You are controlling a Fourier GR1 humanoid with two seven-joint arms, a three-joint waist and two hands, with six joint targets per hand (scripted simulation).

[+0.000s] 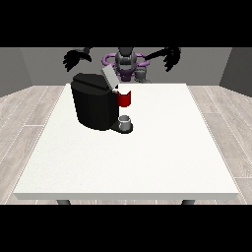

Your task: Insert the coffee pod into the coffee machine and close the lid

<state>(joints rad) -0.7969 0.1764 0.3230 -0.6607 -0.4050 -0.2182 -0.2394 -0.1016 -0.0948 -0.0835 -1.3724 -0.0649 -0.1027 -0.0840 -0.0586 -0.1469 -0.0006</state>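
- Front view, starting at the view's left: the robot hand at the view's left [74, 59] is raised above the far edge of the bench [147, 162], a black shape with its fingers spread and hanging relaxed, grasping nothing.
- Just below and a little to the right of that hand stands the coffee machine [96, 106], a bulky, rounded black body with a matte surface, set on the left rear part of the bench.
- Its lid [109, 77] is a flat pale grey flap, tilted up and open at the machine's top right corner.
- A red cylindrical part [124, 98] sits at the machine's front, under the open lid, with a pale top that may be the coffee pod; I cannot tell for certain.
- Beneath it a small grey cup [125, 121] with a round rim rests on the machine's dark base.
- The bench is a broad, smooth white slab with a thin edge, resting on dark legs.
- At the view's right, the robot hand at the view's right [172, 57] is also raised, well apart from the machine, its black fingers drooping loose and holding nothing.
- Both hands hang clear of the machine and the red part, touching neither.
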